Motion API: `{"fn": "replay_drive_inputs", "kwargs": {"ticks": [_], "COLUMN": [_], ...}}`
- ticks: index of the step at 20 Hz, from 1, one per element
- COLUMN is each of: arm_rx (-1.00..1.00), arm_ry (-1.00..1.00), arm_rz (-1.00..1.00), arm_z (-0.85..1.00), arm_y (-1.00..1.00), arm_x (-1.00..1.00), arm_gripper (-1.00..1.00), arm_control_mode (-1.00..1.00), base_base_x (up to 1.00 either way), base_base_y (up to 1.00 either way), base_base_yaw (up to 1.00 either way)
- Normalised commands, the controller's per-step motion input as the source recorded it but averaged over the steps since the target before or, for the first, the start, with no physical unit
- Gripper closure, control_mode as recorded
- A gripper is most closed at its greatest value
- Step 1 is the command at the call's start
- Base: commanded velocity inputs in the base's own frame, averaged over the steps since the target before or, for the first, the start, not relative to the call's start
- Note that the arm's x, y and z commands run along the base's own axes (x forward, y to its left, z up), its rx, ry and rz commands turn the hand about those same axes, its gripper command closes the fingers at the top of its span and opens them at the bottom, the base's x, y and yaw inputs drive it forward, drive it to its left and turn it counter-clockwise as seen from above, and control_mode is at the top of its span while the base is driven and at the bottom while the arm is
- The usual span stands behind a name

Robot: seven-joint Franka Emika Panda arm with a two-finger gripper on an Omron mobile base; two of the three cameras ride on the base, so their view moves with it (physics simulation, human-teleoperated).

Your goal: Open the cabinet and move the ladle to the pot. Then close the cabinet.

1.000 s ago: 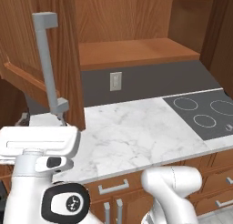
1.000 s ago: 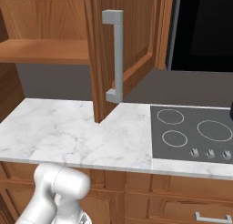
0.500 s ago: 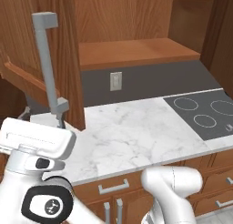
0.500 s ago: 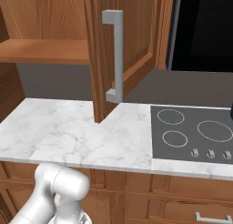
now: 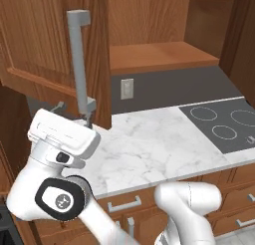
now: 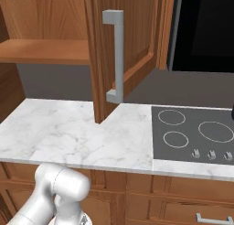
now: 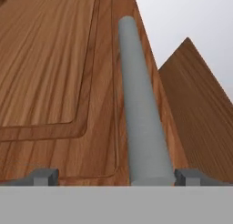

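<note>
Marble counter (image 5: 149, 144) holds no ladle or pot: both cabinet doors (image 6: 132, 41) stand open, gripper (image 7: 113, 177) released astride the left bar handle (image 7: 141, 123), transfer is done and closing is under way.

Warm brown raised-panel wooden wall cabinet (image 5: 45, 45) with streaky darker grain, fitted with a plain matte grey vertical bar handle (image 5: 79, 60). White marble countertop (image 6: 68, 132) veined in pale grey, set against a flat dark grey backsplash wall (image 5: 174, 89) bearing a cream outlet plate (image 5: 127, 88). Dark charcoal glass cooktop (image 6: 194, 137) marked with thin white burner rings.
</note>
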Motion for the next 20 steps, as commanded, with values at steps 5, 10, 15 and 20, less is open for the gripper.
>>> {"fn": "replay_drive_inputs", "kwargs": {"ticks": [5, 10, 15, 20], "arm_rx": [0.0, 0.0, 0.05, 0.16], "arm_ry": [0.0, 0.0, 0.0, 0.0], "arm_rz": [-0.11, -0.05, 0.0, 0.01], "arm_z": [0.08, 0.01, 0.0, 0.0], "arm_y": [-0.71, -0.5, -0.16, -0.13], "arm_x": [0.67, 0.54, 0.31, 0.49], "arm_gripper": [-1.0, -1.0, -1.0, -1.0], "arm_control_mode": [-1.0, -1.0, -1.0, -1.0], "base_base_x": [0.0, 0.0, 0.0, 0.0], "base_base_y": [0.0, 0.0, 0.0, 0.0], "base_base_yaw": [0.0, 0.0, 0.0, 0.0]}}
